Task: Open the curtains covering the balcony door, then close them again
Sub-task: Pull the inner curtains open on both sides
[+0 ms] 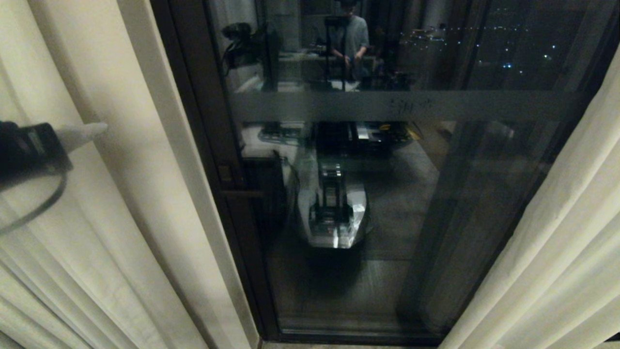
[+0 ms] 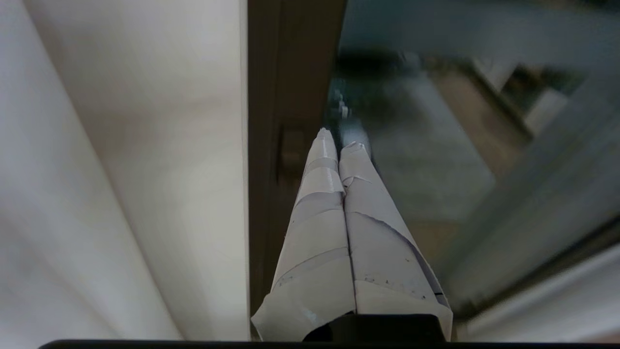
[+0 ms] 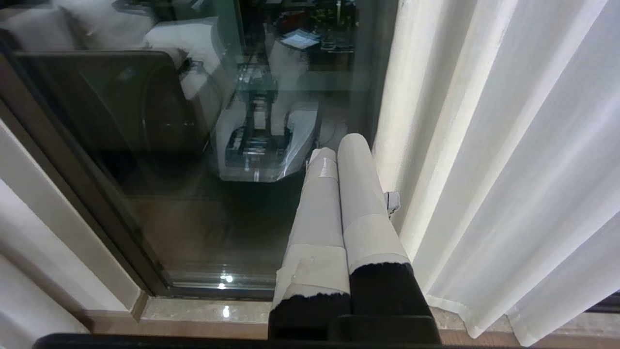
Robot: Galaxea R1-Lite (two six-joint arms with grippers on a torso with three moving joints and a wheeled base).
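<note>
1. Nearest the head camera, at nine o'clock in its view, the left end effector [image 1: 99, 129] reaches in from the edge: a black body with white-taped fingers [image 1: 80, 133] pressed together, holding nothing. Its tip is in the air, clear of the left panel of the cream, vertically pleated floor-length curtains [image 1: 97, 218].
2. That left panel hangs drawn aside from eleven down to seven o'clock in the head view, its inner edge running along the door's frame. The matching right panel [image 1: 557, 261] hangs from three to five o'clock, also pulled back.
3. Between the two panels, the tall balcony door of dark-framed reflective glass [image 1: 368, 203] stands uncovered at the centre, with a frosted horizontal band [image 1: 397, 105] across its upper part.
4. In the left wrist view, the closed taped fingers [image 2: 334, 203] point along the dark door frame [image 2: 276, 121], with curtain cloth [image 2: 145, 145] on one side and glass on the other.
5. In the right wrist view, the right end effector [image 3: 339, 150] is closed and empty, its taped fingers [image 3: 353, 194] side by side just beside the thin off-white right panel [image 3: 508, 169], low before the glass.
6. The pane mirrors the robot's pale base [image 1: 334, 213]; near twelve o'clock it mirrors a person in a grey shirt [image 1: 356, 36]. City lights [image 1: 508, 53] show at one o'clock.
</note>
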